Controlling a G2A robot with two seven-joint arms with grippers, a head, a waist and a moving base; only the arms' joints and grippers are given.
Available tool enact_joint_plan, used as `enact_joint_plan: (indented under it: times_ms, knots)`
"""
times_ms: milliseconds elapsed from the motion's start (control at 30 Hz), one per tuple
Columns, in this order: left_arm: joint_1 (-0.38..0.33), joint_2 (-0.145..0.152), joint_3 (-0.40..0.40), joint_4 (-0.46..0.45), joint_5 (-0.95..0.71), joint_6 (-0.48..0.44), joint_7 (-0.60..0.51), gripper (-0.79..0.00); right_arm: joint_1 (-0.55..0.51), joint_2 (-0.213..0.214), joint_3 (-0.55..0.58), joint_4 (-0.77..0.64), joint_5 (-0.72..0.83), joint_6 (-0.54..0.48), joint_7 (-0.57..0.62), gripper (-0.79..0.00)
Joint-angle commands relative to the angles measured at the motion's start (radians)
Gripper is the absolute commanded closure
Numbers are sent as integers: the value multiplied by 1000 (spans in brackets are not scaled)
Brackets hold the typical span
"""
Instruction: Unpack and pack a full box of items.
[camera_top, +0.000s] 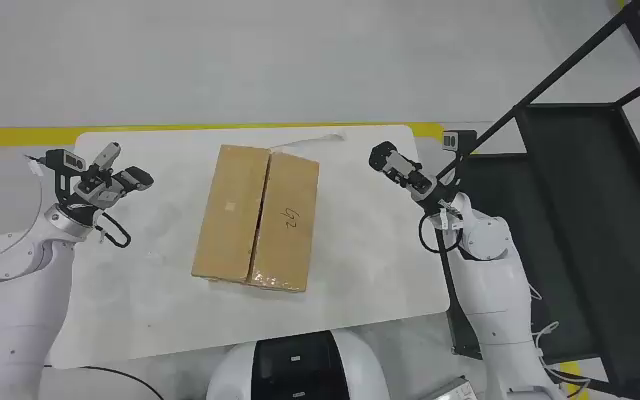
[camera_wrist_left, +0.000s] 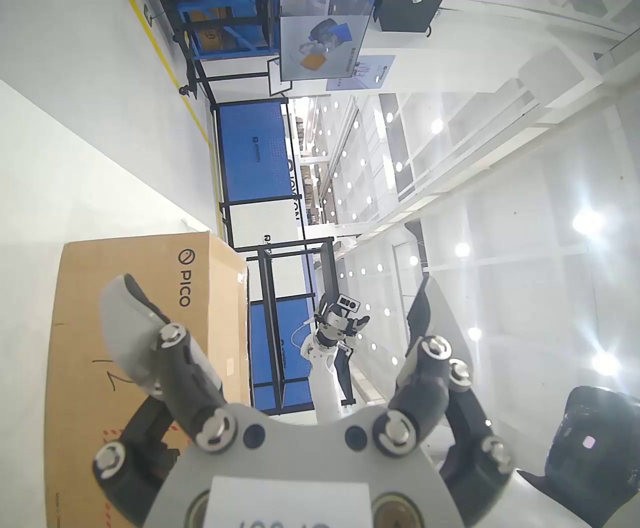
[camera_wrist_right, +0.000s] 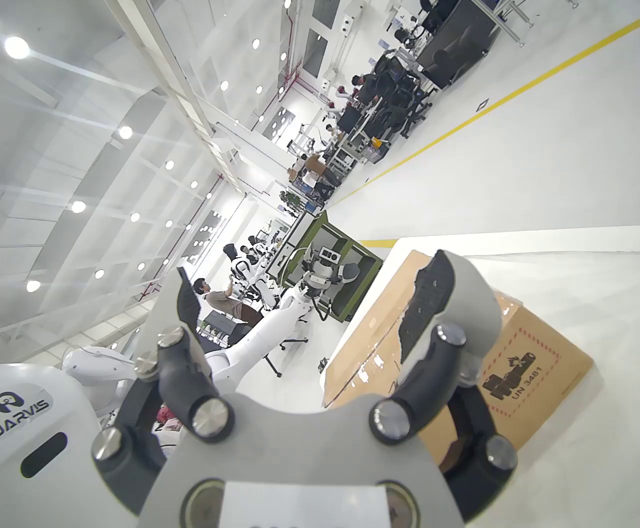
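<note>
A closed brown cardboard box (camera_top: 258, 215) lies at the middle of the white table (camera_top: 140, 290), its two top flaps meeting in a lengthwise seam. My left gripper (camera_top: 124, 167) hovers over the table's left side, apart from the box, open and holding nothing. In the left wrist view the left gripper (camera_wrist_left: 275, 305) is spread wide with the box (camera_wrist_left: 100, 270) beyond one finger. My right gripper (camera_top: 384, 158) hangs to the right of the box, also open and empty. The right wrist view shows the right gripper (camera_wrist_right: 310, 295) with its fingers apart and the box (camera_wrist_right: 530, 350) beside one of them.
A black metal rack (camera_top: 565, 200) stands close against the table's right edge, behind the right arm. Bare tabletop lies on both sides of the box and in front of it. A yellow floor line (camera_top: 150, 128) runs behind the table.
</note>
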Motion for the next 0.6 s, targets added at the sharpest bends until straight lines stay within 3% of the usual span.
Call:
enact_joint_plan:
  times_ms: [0, 200, 567]
  knots:
    - [0, 0, 0, 0, 0, 0, 0, -785, 0, 0, 0, 0, 0, 0, 0, -785]
    - [33, 3, -3, -46, 26, -7, -19, -785, 0, 0, 0, 0, 0, 0, 0, -785]
    - [156, 26, -85, -44, -77, -65, -380, -785, 0, 0, 0, 0, 0, 0, 0, -785]
